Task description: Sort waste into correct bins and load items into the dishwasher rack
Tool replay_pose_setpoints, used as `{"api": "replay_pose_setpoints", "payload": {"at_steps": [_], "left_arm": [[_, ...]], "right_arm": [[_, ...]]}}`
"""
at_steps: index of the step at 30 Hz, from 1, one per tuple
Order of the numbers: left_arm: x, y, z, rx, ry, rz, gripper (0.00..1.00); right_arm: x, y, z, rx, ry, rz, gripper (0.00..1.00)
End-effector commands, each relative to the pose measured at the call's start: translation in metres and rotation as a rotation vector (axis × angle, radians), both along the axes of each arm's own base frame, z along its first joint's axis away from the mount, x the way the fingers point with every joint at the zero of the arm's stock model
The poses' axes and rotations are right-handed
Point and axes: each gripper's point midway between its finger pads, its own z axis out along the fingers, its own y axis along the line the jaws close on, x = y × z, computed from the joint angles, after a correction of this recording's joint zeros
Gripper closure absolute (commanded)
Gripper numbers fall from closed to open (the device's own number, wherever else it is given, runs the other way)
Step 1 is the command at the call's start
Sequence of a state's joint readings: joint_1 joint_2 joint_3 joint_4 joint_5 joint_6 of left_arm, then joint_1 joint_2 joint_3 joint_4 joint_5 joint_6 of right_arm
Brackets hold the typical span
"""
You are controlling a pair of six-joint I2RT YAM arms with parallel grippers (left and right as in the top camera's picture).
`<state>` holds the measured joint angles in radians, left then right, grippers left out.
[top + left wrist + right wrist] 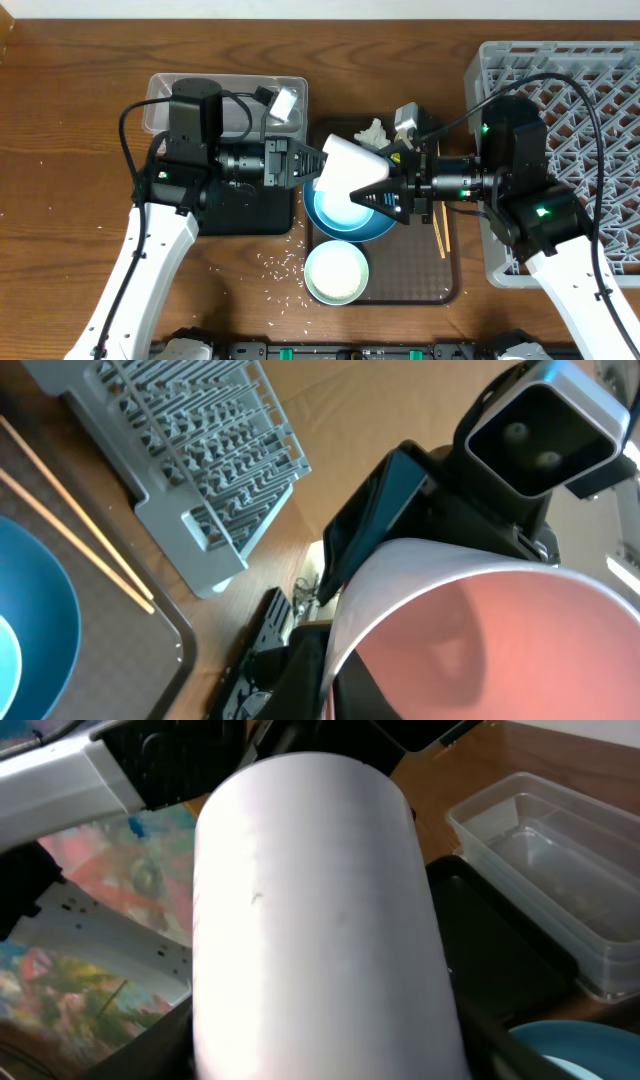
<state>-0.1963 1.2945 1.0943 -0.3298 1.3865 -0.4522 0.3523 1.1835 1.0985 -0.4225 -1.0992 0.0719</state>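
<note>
The small pink cup [350, 165], white outside and pink inside, hangs tilted above the large blue bowl [352, 222]. My left gripper [312, 165] is shut on its rim [335, 685]. My right gripper [383, 188] is closed around its white body [310, 920], with a finger on each side [320, 1050]. The cup's pink inside fills the lower right of the left wrist view [480, 630]. A lighter bowl seems to sit inside the blue bowl. The pale green bowl [336, 272] stands in front of it. The crumpled tissue [372, 131] and the chopsticks [438, 230] lie on the brown tray. Rice grains [280, 265] lie on the table.
The grey dishwasher rack [590, 100] stands at the right, also in the left wrist view [200, 470]. The clear tub [160, 110] and the black tray [250, 215] are at the left, under my left arm. The brown serving tray [420, 280] holds the bowls.
</note>
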Motion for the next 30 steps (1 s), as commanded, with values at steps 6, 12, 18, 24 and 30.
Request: {"api": "replay_pose_setpoints", "payload": {"at_steps": [6,12,18,24,30], "left_arm": [[0.000,0.001,0.005,-0.011,-0.019,-0.008,0.16],[0.014,0.008,-0.001,0.041,-0.045,0.087,0.12],[0.039,0.040,-0.030,0.312,-0.094,0.401,0.10],[0.036,0.099,-0.060,0.641,-0.087,0.668,0.10],[0.020,0.113,-0.075,0.751,-0.067,0.661,0.10]], "right_arm": [[0.026,-0.032,0.006,-0.036,-0.014,-0.194,0.42],[0.057,-0.138,-0.019,-0.173,0.139,-0.681,0.45],[0.043,-0.256,-0.076,-0.357,0.472,-1.213,0.49],[-0.007,-0.317,-0.125,-0.526,0.827,-1.502,0.49],[-0.029,-0.327,-0.154,-0.607,1.039,-1.488,0.50]]}}
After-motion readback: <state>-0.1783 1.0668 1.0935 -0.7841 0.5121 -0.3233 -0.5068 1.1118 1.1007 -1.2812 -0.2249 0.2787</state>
